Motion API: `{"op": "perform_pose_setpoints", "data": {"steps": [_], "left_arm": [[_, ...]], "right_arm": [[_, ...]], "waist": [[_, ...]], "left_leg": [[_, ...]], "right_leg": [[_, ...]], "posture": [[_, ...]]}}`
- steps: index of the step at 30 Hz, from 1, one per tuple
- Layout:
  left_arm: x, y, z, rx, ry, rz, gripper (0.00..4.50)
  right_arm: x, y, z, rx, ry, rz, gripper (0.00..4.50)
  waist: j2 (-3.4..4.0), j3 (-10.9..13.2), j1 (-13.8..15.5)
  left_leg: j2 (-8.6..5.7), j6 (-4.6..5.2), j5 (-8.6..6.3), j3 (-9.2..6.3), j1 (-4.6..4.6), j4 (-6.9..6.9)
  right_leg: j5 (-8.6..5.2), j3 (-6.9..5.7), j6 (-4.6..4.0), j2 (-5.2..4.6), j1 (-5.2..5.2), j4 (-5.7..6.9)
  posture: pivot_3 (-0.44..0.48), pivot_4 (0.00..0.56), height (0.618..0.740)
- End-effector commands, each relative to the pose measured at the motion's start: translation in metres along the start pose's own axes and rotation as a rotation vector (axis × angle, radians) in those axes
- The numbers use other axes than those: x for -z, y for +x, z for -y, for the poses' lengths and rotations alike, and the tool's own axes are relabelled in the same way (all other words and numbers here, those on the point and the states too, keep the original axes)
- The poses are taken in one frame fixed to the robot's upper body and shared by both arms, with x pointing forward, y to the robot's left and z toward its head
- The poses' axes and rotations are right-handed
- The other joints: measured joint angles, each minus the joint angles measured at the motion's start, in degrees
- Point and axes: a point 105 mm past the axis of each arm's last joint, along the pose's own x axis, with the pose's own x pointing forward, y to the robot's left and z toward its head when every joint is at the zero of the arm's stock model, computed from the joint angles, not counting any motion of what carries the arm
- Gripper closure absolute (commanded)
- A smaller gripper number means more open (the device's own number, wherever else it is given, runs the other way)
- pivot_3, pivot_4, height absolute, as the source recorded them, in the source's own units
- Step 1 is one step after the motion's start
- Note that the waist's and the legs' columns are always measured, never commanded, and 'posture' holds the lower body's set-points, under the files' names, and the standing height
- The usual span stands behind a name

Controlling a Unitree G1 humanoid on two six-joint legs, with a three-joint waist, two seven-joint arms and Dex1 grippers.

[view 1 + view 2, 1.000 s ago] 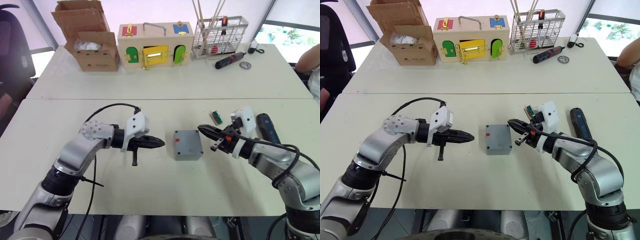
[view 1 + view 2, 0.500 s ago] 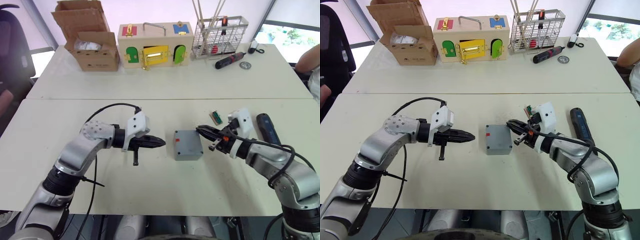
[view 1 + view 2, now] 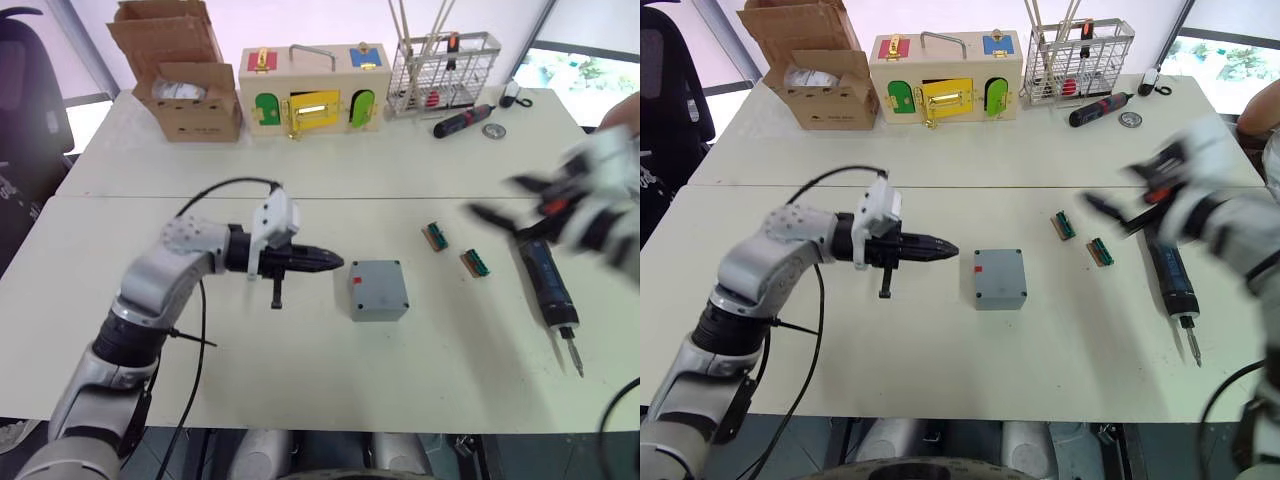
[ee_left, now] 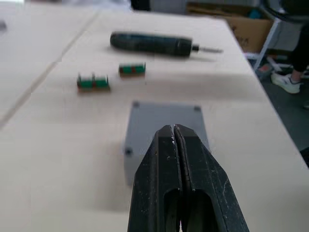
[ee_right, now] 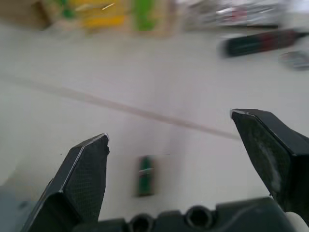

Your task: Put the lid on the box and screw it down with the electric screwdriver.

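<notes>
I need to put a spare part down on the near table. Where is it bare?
Bare: the near edge in front of the box, and the far-left stretch behind the left end effector. Crowded: right of the box, with two green connectors and the electric screwdriver under the right end effector.

Open tabletop (image 3: pixel 300 370) round box (image 3: pixel 379 290).

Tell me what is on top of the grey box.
The lid sits on the box, dark spots at its corners. Nothing else rests on it. The inside is covered.
</notes>
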Motion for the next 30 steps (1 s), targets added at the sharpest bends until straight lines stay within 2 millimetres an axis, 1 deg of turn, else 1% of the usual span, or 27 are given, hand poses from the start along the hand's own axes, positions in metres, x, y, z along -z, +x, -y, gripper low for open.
{"op": "perform_pose_setpoints", "data": {"steps": [1, 3, 5, 8, 10, 16, 21, 24, 28, 30], "left_arm": [[-0.011, 0.01, 0.016, 0.111, 0.114, 0.006, 4.5], [-0.012, 0.016, 0.024, 0.156, 0.163, -0.002, 4.5], [-0.011, 0.02, 0.03, 0.177, 0.185, -0.005, 4.5], [-0.007, 0.026, 0.035, 0.178, 0.197, 0.001, 4.5], [-0.007, 0.029, 0.036, 0.172, 0.198, 0.006, 4.5], [0.0, 0.032, 0.043, 0.124, 0.155, 0.013, 4.5], [0.007, 0.03, 0.049, 0.124, 0.177, -0.047, 4.5], [0.007, 0.03, 0.054, 0.134, 0.197, -0.07, 4.5], [0.008, 0.027, 0.054, 0.128, 0.211, -0.091, 4.5], [0.008, 0.027, 0.054, 0.125, 0.21, -0.095, 4.5]], "right_arm": [[0.028, -0.008, 0.011, -0.058, 0.103, -0.251, 0.02], [0.044, -0.021, 0.014, -0.105, 0.141, -0.403, 0.02], [0.053, -0.03, 0.013, -0.149, 0.189, -0.5, 0.02], [0.068, -0.037, 0.009, -0.21, 0.237, -0.629, 0.02], [0.075, -0.038, 0.009, -0.224, 0.242, -0.673, 0.02], [0.107, -0.026, 0.018, -0.212, 0.266, -0.811, 0.02], [0.122, -0.014, 0.026, -0.193, 0.268, -0.874, 0.02], [0.134, -0.007, 0.028, -0.189, 0.265, -0.915, 0.02], [0.145, 0.002, 0.032, -0.171, 0.27, -0.939, 0.02], [0.154, 0.004, 0.033, -0.175, 0.247, -0.969, 0.02]], "waist": [[-0.02, 0.0, -0.3], [0.06, 0.0, -0.4], [0.1, 0.0, -0.5], [0.18, 0.0, -0.7], [0.18, 0.0, -0.9], [0.19, 0.0, -1.2], [0.26, 0.0, -1.1], [0.26, 0.0, -1.1], [0.26, 0.0, -1.1], [0.26, 0.0, -1.1]], "left_leg": [[0.05, 0.04, -0.04, 0.02, 0.01, -0.03], [0.07, 0.04, -0.04, 0.11, -0.02, -0.14], [0.07, 0.04, -0.04, 0.19, -0.06, -0.12], [0.07, 0.06, -0.05, 0.24, -0.05, -0.04], [0.08, 0.08, -0.06, 0.23, -0.04, 0.05], [0.04, 0.11, -0.08, 0.23, -0.06, 0.1], [0.04, 0.09, -0.07, 0.23, -0.08, 0.08], [0.03, 0.09, -0.07, 0.23, -0.08, 0.08], [0.03, 0.09, -0.07, 0.22, -0.08, 0.1], [0.02, 0.08, -0.07, 0.21, -0.07, 0.11]], "right_leg": [[0.0, -0.01, 0.0, 0.02, -0.01, -0.01], [0.0, 0.0, 0.0, -0.01, -0.1, -0.04], [-0.01, 0.02, 0.0, -0.02, -0.16, -0.04], [-0.01, 0.06, 0.01, -0.02, -0.13, -0.02], [-0.01, 0.06, 0.01, -0.01, -0.09, 0.01], [-0.01, 0.06, 0.01, -0.04, -0.12, -0.01], [-0.01, 0.06, 0.01, -0.04, -0.16, 0.01], [-0.01, 0.06, 0.01, -0.05, -0.16, 0.0], [-0.01, 0.05, 0.01, -0.05, -0.15, 0.0], [-0.01, 0.05, 0.01, -0.05, -0.13, 0.0]], "posture": [[0.0, 0.15, 0.737], [0.0, 0.15, 0.737], [0.0, 0.15, 0.737], [0.0, 0.15, 0.737], [0.0, 0.15, 0.737], [0.0, 0.15, 0.737], [0.0, 0.15, 0.737], [0.0, 0.15, 0.737], [0.0, 0.15, 0.737], [0.0, 0.15, 0.737]]}}
